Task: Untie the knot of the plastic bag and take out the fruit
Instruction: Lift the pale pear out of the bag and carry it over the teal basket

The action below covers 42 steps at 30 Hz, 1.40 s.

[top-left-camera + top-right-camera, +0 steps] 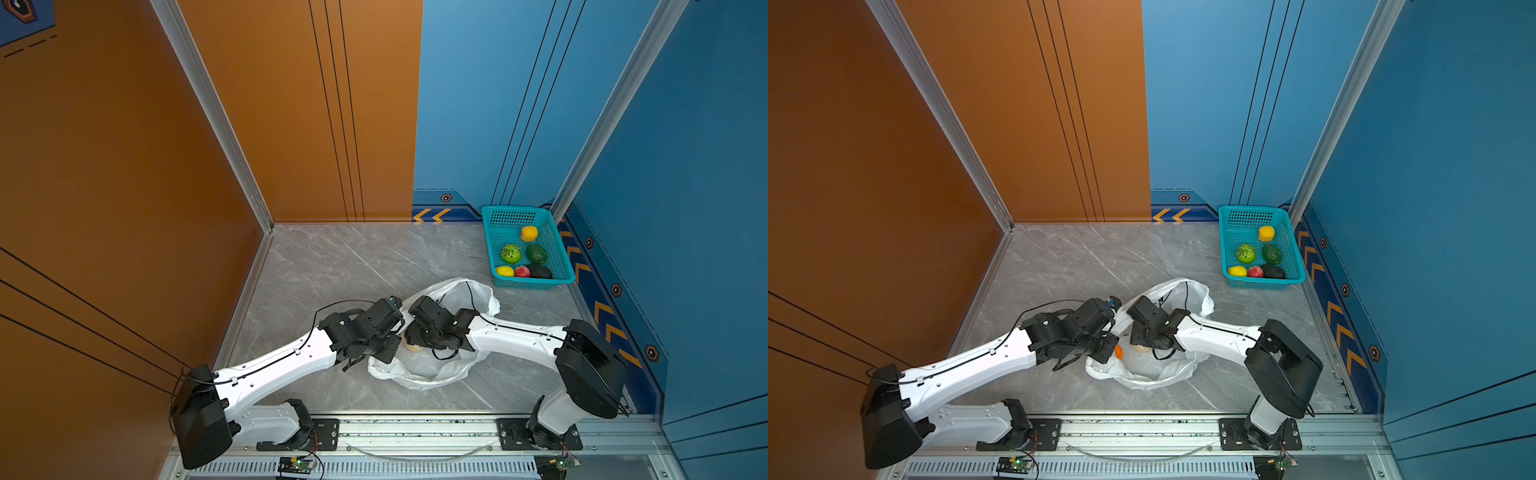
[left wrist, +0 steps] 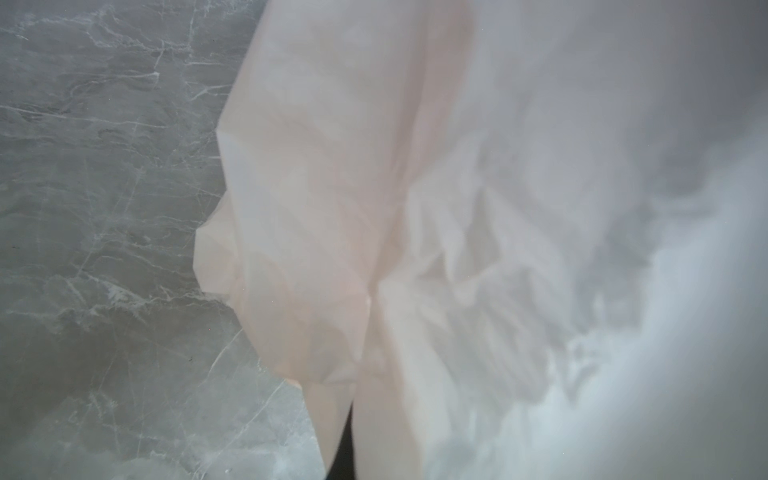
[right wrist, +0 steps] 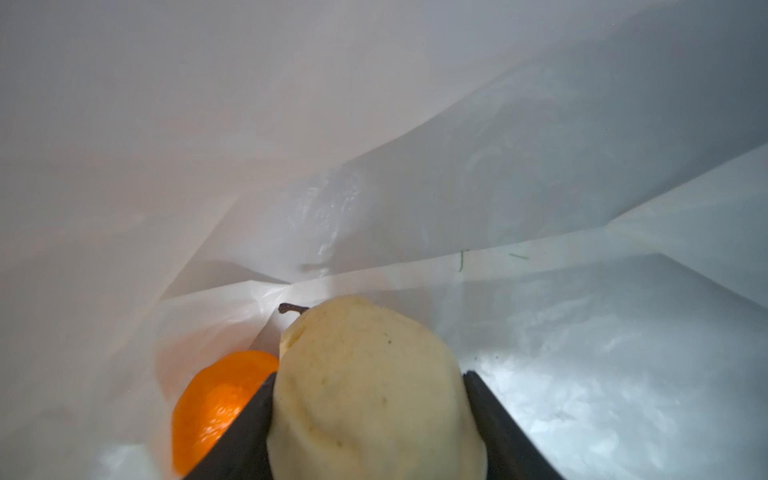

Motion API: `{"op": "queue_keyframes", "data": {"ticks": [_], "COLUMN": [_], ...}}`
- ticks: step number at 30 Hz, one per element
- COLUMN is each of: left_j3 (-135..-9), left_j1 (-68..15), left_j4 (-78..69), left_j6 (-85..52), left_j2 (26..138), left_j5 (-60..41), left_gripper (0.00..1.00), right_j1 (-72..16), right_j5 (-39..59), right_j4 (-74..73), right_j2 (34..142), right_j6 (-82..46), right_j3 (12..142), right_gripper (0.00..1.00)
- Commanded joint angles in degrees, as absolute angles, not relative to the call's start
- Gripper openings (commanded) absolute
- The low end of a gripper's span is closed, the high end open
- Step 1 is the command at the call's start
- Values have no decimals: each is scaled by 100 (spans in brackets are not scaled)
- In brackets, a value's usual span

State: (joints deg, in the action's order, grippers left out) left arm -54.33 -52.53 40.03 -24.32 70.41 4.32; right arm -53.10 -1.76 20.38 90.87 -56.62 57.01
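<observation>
The plastic bag [image 1: 419,370] [image 1: 1142,370] lies crumpled on the marble table with its mouth open; the knot is out of view. My right gripper [image 3: 370,374] reaches inside the bag, its dark fingers [image 3: 245,432] shut on both sides of a cream knobbly fruit [image 3: 370,386] [image 1: 1142,348]. An orange fruit [image 3: 216,399] [image 1: 1119,352] lies beside it in the bag. My left gripper [image 2: 347,449] [image 1: 395,343] is at the bag's left rim, shut on a fold of the white plastic [image 2: 415,208] that fills the left wrist view.
A teal basket [image 1: 498,220] stands at the back right against the blue wall. It holds a striped green melon [image 1: 510,253], a lemon [image 1: 505,271], a red apple [image 1: 522,272], an avocado [image 1: 539,272], a mango [image 1: 537,253] and a yellow-orange fruit [image 1: 528,233]. Both arms meet over the bag.
</observation>
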Motion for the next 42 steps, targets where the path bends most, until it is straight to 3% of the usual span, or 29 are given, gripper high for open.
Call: {"op": "queue_keyframes", "data": {"ticks": [1,21,27,34,42], "left_j3": [-5492,-5703,-5714,-5684,-5695], "left_j1": [-5203,-5122,-5120,-5121,-5141], "left_j4": [3964,3516,3485,3266,3008], "left_j6": [-2602,-2634,-2599,-2535,-2256], "left_j2": [7004,7185,7256,7310,7428], "left_j5": [568,850,817,758,695], "left_gripper": [0,0,0,0,0], "right_j1": [-5356,-6186,-6058,-5052,-2584], "right_j5": [-307,-827,-755,-88,1110], "right_j4": [2389,3945,4320,4434,4406], "right_j2": [8639,6843,6296,6043,6326], "right_j6": [-5602,-5401,-5170,-4494,-3771], "right_j3": [5669,5870,6393,7137,7844], "right_gripper": [48,48,48,49,49]}}
